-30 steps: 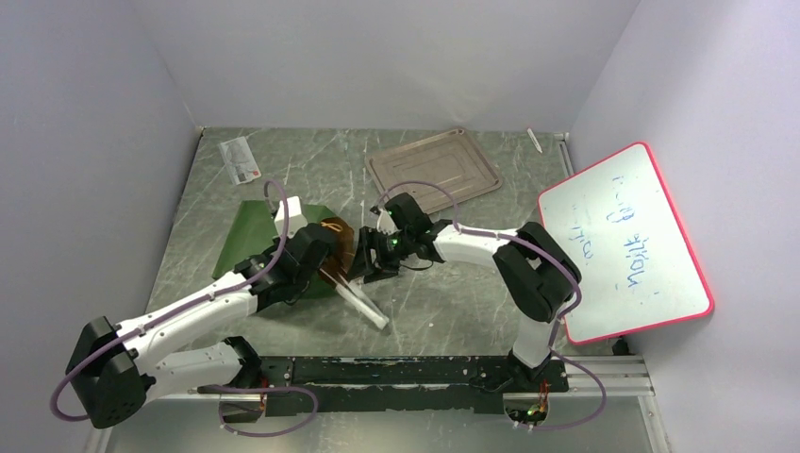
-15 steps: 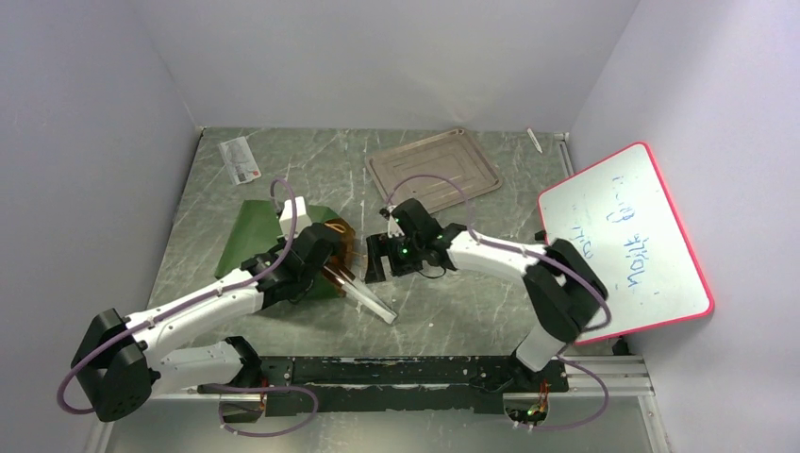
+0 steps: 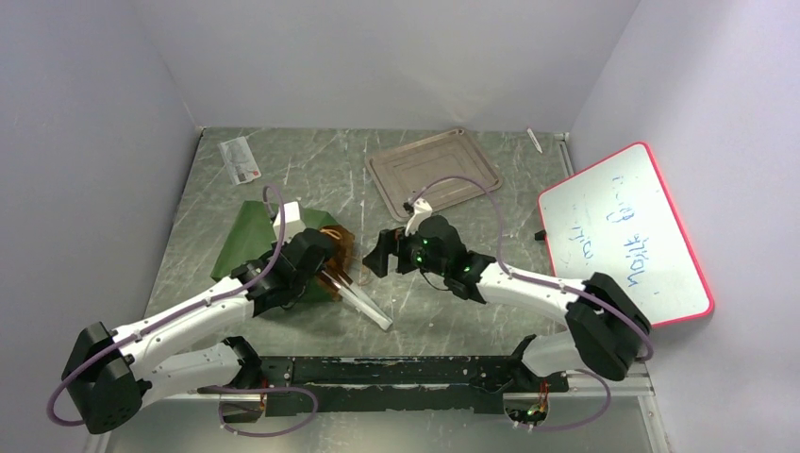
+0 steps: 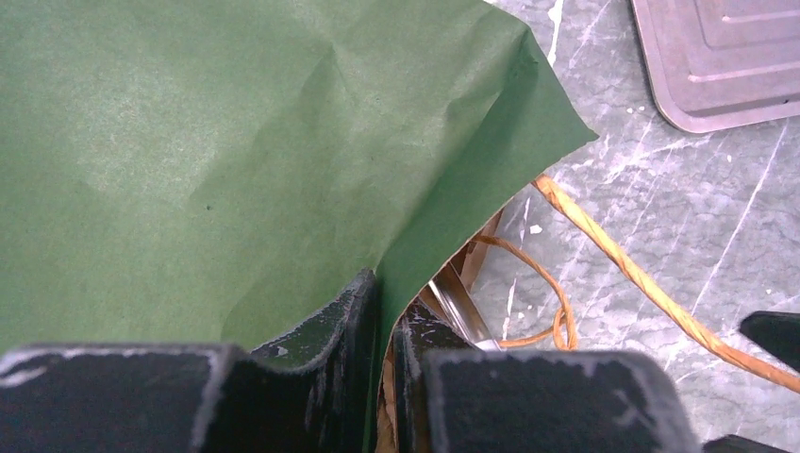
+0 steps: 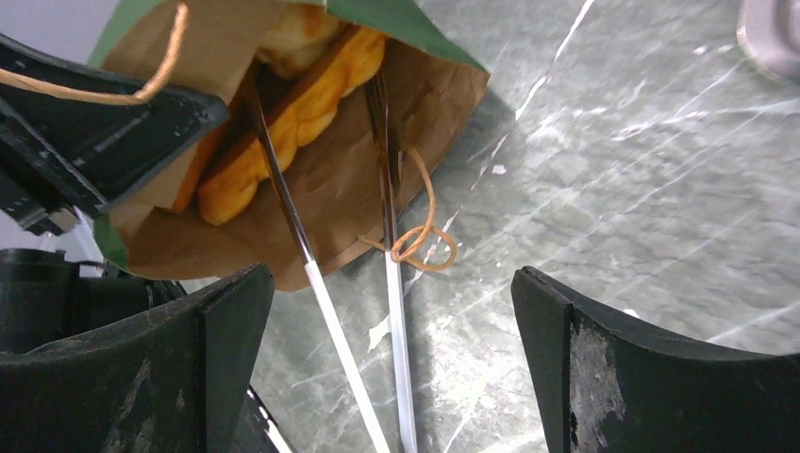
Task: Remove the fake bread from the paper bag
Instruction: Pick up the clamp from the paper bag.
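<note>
Left claw (image 4: 382,326) pinches the paper bag's (image 4: 208,142) rim; right claw (image 5: 391,316) gapes wide over the tongs (image 5: 283,203). Inside, upper left, sits the fake bread (image 5: 292,113). Tugging the tongs might yank the bag free.

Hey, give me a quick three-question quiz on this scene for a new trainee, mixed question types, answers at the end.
1. True or false: the right gripper is shut on the tongs.
2. What is the left gripper pinching?
3. Where is the fake bread? A in the right gripper; B inside the paper bag; C in the left gripper.
Key: 1 false, it is open; 2 the paper bag's edge; 3 B.
</note>
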